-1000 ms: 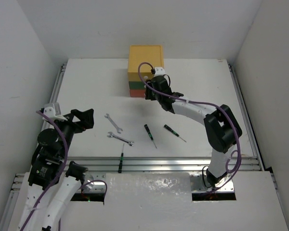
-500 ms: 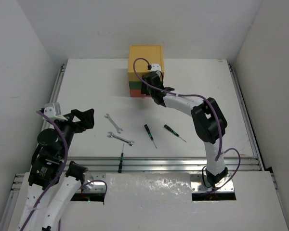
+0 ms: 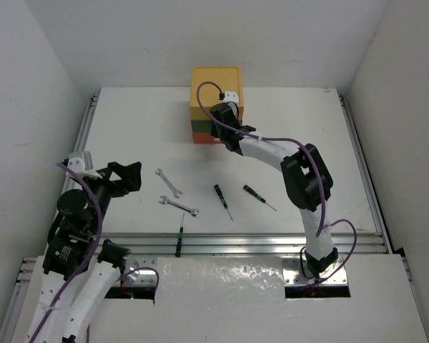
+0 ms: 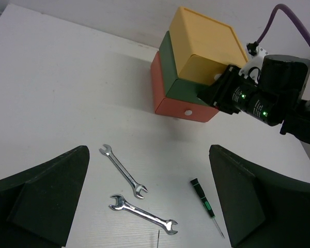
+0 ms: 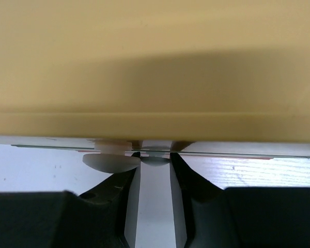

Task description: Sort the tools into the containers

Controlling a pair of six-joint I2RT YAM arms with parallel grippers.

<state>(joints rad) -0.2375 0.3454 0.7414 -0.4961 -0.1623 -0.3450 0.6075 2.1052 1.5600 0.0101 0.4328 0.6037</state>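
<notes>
The chest point(image 3: 216, 86) stands at the back, with the yellow drawer point(image 4: 204, 44) over the green point(image 4: 170, 70) and the red point(image 4: 168, 101). My right gripper point(image 3: 219, 133) is pressed against its front at green-drawer height point(image 4: 219, 97). In the right wrist view its jaws point(image 5: 155, 160) stand close together on a small knob point(image 5: 155, 158), with a larger white knob point(image 5: 111, 160) just left of them. My left gripper point(image 3: 129, 176) is open and empty above two silver wrenches point(image 4: 123, 171) point(image 4: 142, 213). Three black screwdrivers point(image 3: 222, 201) point(image 3: 259, 197) point(image 3: 179, 236) lie on the table. No yellow-and-black tools show.
The red drawer's knob point(image 4: 187, 111) shows below the right gripper. A metal rail point(image 3: 272, 239) runs along the table's near edge, with one screwdriver lying across it. Walls close in the left, back and right sides.
My right gripper has moved forward from just in front of the chest onto its front face. The left arm has barely shifted.
</notes>
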